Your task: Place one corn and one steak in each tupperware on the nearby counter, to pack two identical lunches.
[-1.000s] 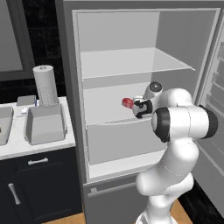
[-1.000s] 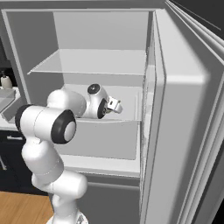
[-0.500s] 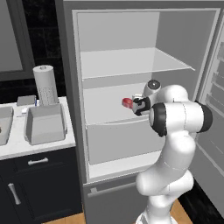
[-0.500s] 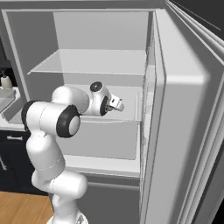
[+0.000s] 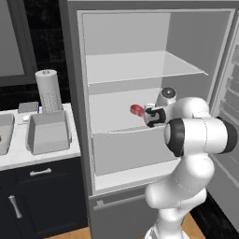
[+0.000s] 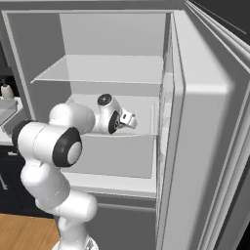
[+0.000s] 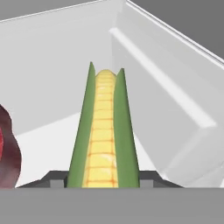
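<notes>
**Change.** Over the last second the hand has kept its place at the middle shelf of the fridge, and the arm's pose has barely shifted. The claw has drawn in and now pinches the corn. Judgement: the pick is made but the lift has not begun. One tub already holds food, so the packing is past its first item.

**Layout, left to right (left base view).**
- Two tubs sit on the counter. One tub is cut by the picture's edge, and the second tub stands just in front of a paper roll.
- The steak lies on the middle shelf, just left of the gripper.

**Corn, hand view.**
- The steak is at the left edge.
- The corn is beside it at centre, with one dark finger tip against each side of its base.
- Its long axis runs straight out from the hand.
- The narrow tip points away, toward the fridge's back wall.
- A green husk leaf flanks each side.
</notes>
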